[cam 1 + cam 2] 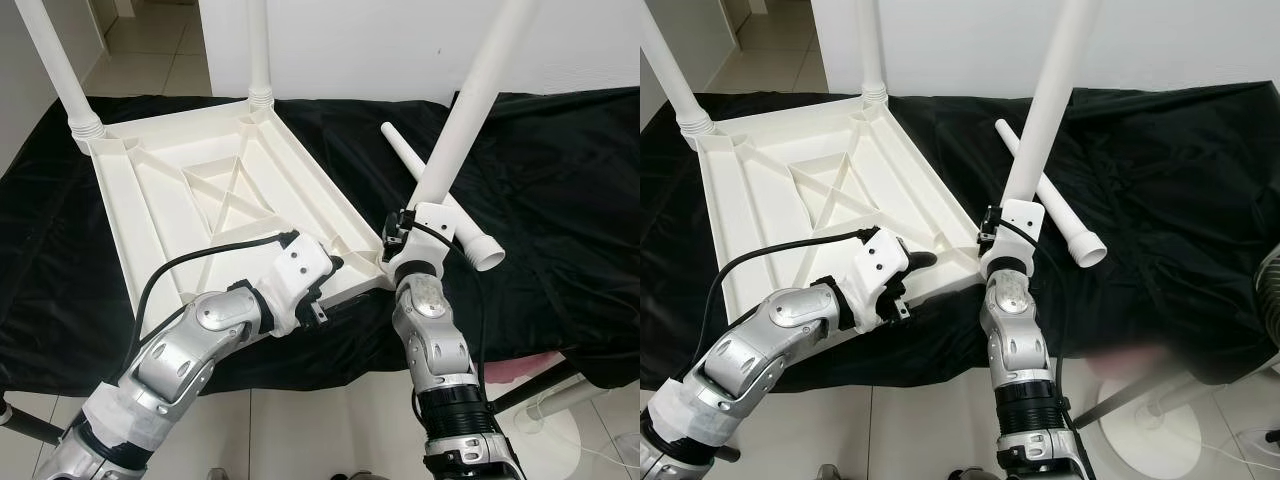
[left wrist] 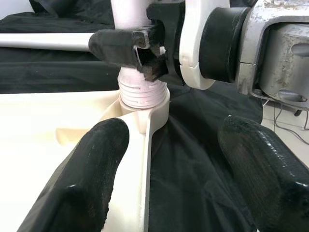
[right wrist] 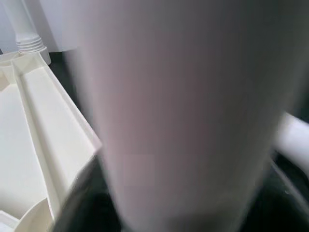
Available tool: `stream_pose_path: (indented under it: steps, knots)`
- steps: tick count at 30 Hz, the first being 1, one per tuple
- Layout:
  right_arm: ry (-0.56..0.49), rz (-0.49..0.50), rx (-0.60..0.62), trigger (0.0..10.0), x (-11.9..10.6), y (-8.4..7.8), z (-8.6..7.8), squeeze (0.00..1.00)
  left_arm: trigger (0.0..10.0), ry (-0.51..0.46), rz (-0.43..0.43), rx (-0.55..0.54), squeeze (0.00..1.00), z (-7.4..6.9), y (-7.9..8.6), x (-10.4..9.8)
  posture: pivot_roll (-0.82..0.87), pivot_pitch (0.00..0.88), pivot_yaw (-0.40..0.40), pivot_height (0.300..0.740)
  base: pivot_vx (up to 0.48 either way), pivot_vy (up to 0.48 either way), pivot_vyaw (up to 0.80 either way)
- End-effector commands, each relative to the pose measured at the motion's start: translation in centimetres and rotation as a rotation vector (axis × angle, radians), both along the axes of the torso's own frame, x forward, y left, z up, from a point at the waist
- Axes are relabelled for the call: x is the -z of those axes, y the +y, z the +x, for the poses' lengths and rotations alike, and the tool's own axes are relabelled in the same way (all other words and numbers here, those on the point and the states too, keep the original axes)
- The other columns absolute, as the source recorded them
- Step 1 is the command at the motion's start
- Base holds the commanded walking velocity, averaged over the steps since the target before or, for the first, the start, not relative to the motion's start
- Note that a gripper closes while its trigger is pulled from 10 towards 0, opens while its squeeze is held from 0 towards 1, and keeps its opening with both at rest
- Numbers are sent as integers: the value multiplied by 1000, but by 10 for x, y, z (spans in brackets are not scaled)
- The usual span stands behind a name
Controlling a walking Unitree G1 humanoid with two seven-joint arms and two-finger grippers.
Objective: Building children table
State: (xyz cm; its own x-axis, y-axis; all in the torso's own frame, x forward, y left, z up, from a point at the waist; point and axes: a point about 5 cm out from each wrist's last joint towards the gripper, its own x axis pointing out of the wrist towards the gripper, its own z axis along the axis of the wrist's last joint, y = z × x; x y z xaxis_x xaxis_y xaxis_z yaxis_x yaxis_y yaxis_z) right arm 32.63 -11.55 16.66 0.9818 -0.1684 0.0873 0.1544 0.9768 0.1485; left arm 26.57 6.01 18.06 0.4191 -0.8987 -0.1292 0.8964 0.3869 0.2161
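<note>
- Black cloth [image 1: 540,170] covers the work surface; everything sits on it.
- White children table [image 1: 215,195] lies upside down on the cloth, ribbed underside up. Two legs already stand in the far corner sockets: far-left leg [image 1: 55,70], far-right leg [image 1: 258,50].
- Third leg [image 1: 470,110] is at the near-right corner socket [image 2: 145,99], tilted off vertical, top leaning toward the robot's right. In the left wrist view its threaded end looks seated in the collar; how deep, hard to say.
- Spare leg [image 1: 440,200] lies flat on the cloth just beyond that corner, flared end toward the right.
- Right pincer [image 2: 128,48] is clamped around the third leg just above the threads. Right wrist view is mostly blurred white tube, with the table's underside and a standing leg at left.
- Left pincer [image 2: 178,164] is spread wide, one finger inside the table's near rim, the other outside over the cloth, gripping nothing.
- Step in hand, my read: seating leg three. Bring it plumb before twisting or pushing, else threads cross. Close the left pincer on the rim to stop the table sliding or rotating.
</note>
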Motion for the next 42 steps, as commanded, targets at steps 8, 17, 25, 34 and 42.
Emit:
stream_pose_path:
  steps: [8,17,25,34,42]
  knots:
    - [-45,29,-100,10000,0,-3,-8,1000,10000,-10,19,87,0,-3,-4,-2,-40,53,-50,740,0,0,0]
    - [-79,-51,-369,10000,0,-10,-6,0,10000,-11,18,86,0,-4,-3,-1,-42,48,-52,740,0,0,0]
    - [-97,-163,-577,10000,-1,-19,-2,0,10000,-12,17,87,0,-3,-4,-2,-40,45,-50,740,0,0,0]
    - [-57,-272,-786,10000,4,-32,10,0,10000,-14,17,89,0,-3,-4,-3,-40,43,-44,740,0,0,0]
    - [-23,-337,-877,4667,6,-41,23,0,10000,-13,19,91,0,-3,-5,-3,-36,47,-36,740,0,0,0]
